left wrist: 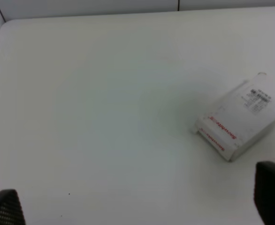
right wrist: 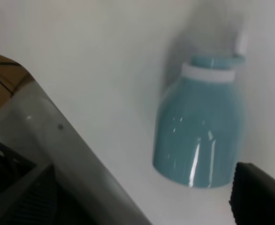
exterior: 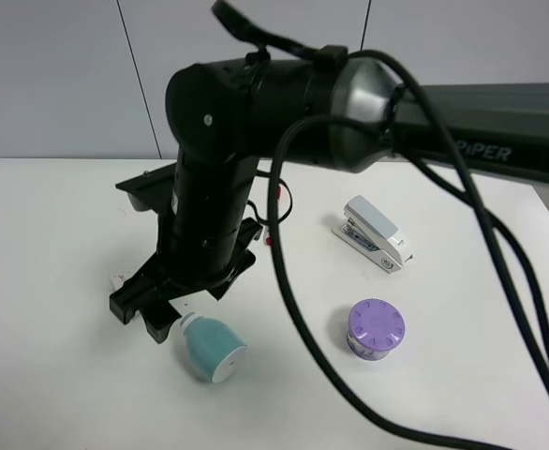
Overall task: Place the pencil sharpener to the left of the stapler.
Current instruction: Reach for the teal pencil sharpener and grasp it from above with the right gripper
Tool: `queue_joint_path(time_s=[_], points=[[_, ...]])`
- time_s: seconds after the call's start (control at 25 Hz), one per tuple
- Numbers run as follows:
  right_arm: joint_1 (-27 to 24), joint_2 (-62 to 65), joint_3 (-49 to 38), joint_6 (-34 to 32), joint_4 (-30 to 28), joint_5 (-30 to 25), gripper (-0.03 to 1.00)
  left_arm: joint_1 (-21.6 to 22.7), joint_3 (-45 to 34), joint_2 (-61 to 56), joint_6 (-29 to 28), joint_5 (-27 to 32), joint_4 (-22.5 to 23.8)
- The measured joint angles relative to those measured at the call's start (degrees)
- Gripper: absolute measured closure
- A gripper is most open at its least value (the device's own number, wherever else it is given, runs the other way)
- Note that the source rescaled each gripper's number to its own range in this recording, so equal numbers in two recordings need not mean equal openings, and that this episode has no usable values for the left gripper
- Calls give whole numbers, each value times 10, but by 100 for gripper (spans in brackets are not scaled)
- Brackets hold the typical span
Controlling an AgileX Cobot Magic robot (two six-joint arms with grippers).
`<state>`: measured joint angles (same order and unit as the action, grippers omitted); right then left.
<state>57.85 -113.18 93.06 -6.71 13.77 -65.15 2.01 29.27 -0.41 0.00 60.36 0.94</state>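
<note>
The pencil sharpener is lying on its side on the white bench, with the narrow white-banded neck pointing at the right end effector and the flat white base facing away from it. In the high view it sits well to the left of the stapler and a bit nearer the camera. A purple round container is off to its right, just in front of the stapler.

The right arm reaches all the way across from the right side, and its end effector is low over the bench right by the sharpener's neck. In the right wrist view the fingers are only part open and the teal body lies just ahead of them. It's close to the dark finger, but it's blurry, so contact is hard to call.

The left end effector is shut, with just bare bench ahead of its tips and a flat white box lying farther out.
</note>
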Motion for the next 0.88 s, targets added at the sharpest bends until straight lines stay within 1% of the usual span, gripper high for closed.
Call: queue_joint_path(time_s=[0.12, 0.28, 0.48, 0.56, 0.88], points=[[12, -22, 0, -44, -25, -6, 77, 0, 0, 0, 0, 0, 0], [13, -39, 0, -75, -43, -6, 77, 0, 0, 0, 0, 0, 0], [13, -61, 0, -91, -59, -6, 77, 0, 0, 0, 0, 0, 0], [13, -65, 0, -96, -60, -4, 73, 0, 0, 0, 0, 0, 0], [17, -66, 0, -100, -47, -6, 71, 0, 0, 0, 0, 0, 0]])
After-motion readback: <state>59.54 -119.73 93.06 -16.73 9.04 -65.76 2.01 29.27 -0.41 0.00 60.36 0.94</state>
